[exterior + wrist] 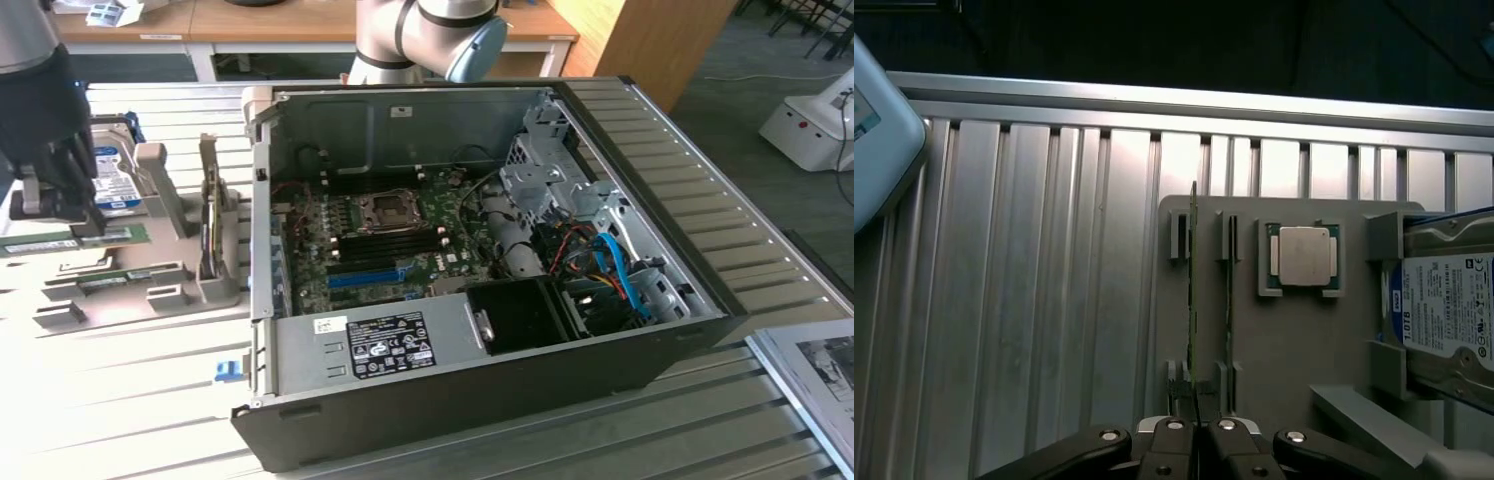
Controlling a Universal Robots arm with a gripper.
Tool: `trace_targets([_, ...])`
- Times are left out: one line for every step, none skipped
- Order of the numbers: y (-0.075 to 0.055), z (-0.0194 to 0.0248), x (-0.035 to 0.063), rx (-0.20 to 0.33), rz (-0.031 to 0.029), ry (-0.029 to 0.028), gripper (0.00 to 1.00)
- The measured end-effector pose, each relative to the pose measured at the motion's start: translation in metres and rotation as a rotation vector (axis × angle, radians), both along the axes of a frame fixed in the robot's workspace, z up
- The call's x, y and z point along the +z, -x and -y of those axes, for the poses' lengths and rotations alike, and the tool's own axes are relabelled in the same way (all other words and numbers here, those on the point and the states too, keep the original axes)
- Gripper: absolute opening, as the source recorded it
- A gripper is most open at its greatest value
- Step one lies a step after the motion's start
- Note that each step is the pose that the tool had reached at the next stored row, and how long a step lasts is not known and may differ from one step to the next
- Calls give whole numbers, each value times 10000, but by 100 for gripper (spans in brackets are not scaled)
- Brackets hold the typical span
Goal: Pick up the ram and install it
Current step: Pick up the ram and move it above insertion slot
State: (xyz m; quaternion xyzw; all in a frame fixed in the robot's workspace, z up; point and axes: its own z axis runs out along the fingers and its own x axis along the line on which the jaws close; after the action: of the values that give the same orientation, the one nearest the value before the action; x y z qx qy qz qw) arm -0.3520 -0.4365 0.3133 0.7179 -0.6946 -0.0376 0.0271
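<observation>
The gripper [1197,432] is closed. In the wrist view its two dark fingers [1176,440] meet on the near end of the ram [1193,300], and they hold this thin green stick by its edge. The ram stands on its long edge at the slots of a grey holder [1284,350]. I cannot tell whether it is already lifted a little out of these slots.

Just beside it, a second green memory stick [1229,300] stands parallel in the next slot. On the same holder there is a square silver processor chip [1303,255] in its own frame. At the far side of the holder a hard drive with a blue and white label [1444,310] leans.

In the exterior view the gripper [84,226] is at the exterior view's left, above the ram [54,244]. The second stick [114,279] and the hard drive [114,175] are near it. The holder [174,290] lies on a table of metal slats [134,400].

At the exterior view's right of the holder, an open computer case [534,380] lies on its side. Inside are the motherboard [387,250], with a processor socket [387,208], and blue cables [621,270]. The grey robot arm [427,30] rises behind the case.
</observation>
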Motion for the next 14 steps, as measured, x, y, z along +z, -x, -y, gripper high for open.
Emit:
trace_targets([0,0,15,0,0,0,11])
trace_targets([0,0,30,0,1,-1,11])
trace_targets([0,0,46,0,0,0,11])
trace_targets([0,0,60,0,1,-1,11])
trace_targets([0,0,75,0,1,0,11])
trace_targets([0,0,90,0,1,-1,11])
trace_targets([0,0,105,0,0,0,11])
trace_targets([0,0,121,0,1,-1,11])
trace_targets([0,0,137,0,0,-1,11])
trace_targets([0,0,152,1,0,0,11])
trace_targets([0,0,168,0,0,-1,11])
trace_targets([0,0,183,0,1,-1,11])
trace_targets([0,0,201,0,0,0,11])
trace_targets([0,0,217,1,0,0,11])
